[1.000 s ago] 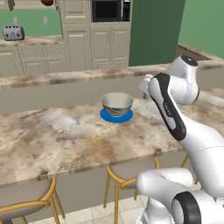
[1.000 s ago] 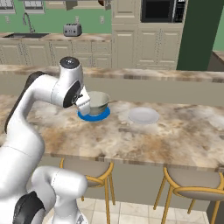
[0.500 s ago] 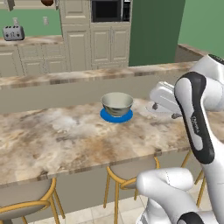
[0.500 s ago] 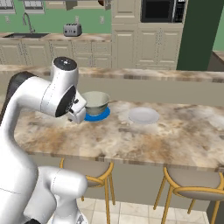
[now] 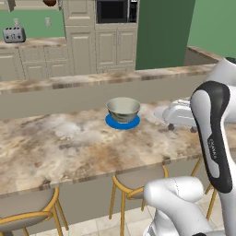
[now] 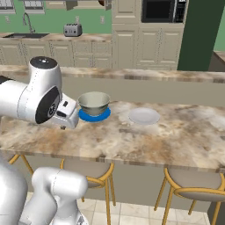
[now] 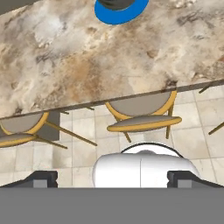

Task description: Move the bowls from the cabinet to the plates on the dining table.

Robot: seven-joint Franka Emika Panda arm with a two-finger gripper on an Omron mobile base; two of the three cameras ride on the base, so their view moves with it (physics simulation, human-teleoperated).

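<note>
The grey-white bowl [image 5: 123, 109] [image 6: 93, 102] sits upright on the blue plate [image 5: 122, 121] [image 6: 94, 115] on the dining table [image 5: 55, 147] [image 6: 176, 136]. The pale plate [image 6: 144, 116] lies bare to its right. My gripper [image 5: 171, 125] [image 6: 66, 125] [image 7: 113, 179] hangs open and holds nothing, a short way from the bowl on the robot's side, pointing down at the table's front edge. In the hand view the blue plate [image 7: 120, 12] shows at the top. A reddish-brown bowl [image 5: 50, 2] peeks in at the top edge, up in the wall cabinet [image 5: 27, 3].
Yellow-framed stools [image 5: 133, 184] [image 6: 193, 189] [image 7: 140, 116] stand under the table's front edge. Behind the table runs a second stone counter [image 5: 92, 78], then drawer units, a toaster [image 5: 14, 34] and a tall unit with a black microwave [image 5: 115, 11].
The hand has drawn back from the grey-white bowl toward the table's front edge, jaws still wide. The bowl stays on the blue plate.
</note>
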